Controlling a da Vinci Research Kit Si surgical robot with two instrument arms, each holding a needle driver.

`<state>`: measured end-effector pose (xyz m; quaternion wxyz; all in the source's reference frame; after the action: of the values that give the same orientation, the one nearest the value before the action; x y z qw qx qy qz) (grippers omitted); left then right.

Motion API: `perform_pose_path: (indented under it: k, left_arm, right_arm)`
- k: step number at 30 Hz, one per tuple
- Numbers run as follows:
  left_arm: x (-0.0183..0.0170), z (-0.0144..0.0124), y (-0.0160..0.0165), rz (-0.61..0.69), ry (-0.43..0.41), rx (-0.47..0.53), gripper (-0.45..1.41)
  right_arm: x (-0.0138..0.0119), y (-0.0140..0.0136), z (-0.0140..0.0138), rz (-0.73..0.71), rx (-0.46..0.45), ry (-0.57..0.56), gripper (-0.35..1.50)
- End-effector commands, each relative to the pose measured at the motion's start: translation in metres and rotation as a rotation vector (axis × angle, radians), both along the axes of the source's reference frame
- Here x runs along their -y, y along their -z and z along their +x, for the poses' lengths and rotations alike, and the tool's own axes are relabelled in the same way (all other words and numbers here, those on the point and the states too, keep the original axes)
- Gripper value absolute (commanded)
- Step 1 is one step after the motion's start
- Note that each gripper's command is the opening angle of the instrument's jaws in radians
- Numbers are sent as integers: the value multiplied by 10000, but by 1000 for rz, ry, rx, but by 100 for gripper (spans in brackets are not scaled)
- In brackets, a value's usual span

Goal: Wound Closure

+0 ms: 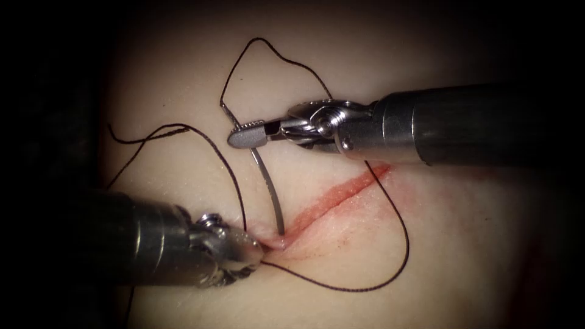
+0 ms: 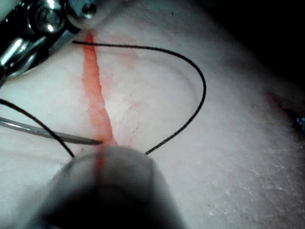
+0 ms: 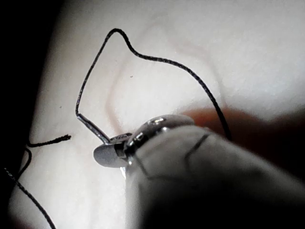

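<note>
Now your right tool is clamped on the needle near its thread end, and the needle point sits in the tissue at the cut. Your left tool presses at the left end of the cut; I cannot tell what it grips. Keep your grip firm and follow the needle's curve. The thread loops right of the cut, so keep it away from the point.

From my console, light pools on the tissue in the endoscope view, falling to black at the left and right edges. Glare glints off the right tool. In both wrist views, each nearby shaft looms as a soft blur.
</note>
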<state>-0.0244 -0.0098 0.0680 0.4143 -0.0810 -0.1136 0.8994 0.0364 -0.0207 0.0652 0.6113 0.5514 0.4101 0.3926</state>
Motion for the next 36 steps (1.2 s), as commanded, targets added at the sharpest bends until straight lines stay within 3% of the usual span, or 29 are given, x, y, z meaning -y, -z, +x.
perform_pose_path:
  k: [1, 22, 36]
  left_arm:
    - [2, -4, -5, 2, 7, 0, -40]
    - [2, -4, -5, 2, 8, 0, -40]
    - [3, -5, -4, 2, 8, 0, -40]
  right_arm:
    - [1, 0, 9, 0, -7, 2, -35]
    - [18, 6, 4, 156, 30, 12, -35]
    - [23, 16, 3, 161, 24, 7, -35]
